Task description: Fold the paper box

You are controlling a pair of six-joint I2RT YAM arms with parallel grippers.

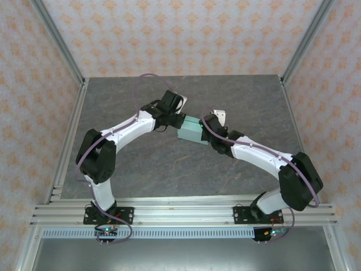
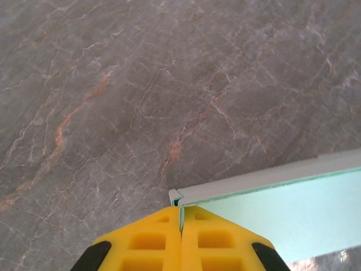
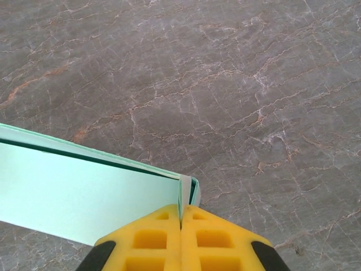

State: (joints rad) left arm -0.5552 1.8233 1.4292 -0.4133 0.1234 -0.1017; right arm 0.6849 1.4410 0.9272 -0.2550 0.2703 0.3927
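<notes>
Top external: the paper box (image 1: 190,131) sat near the middle of the table (image 1: 141,169). The left pincer (image 2: 180,217) was clamped on one end edge, the right pincer (image 3: 180,217) on the opposite one. The card looked light, thin and easily creased, so it was best gripped gently at folded corner edges.

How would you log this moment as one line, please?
left claw: shut on paper box end | right claw: shut on opposite end | paper box: between both claws

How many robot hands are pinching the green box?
2. The left gripper is shut on the left end of the paper box. The right gripper is shut on its right end. Both are near the middle of the table.
</notes>
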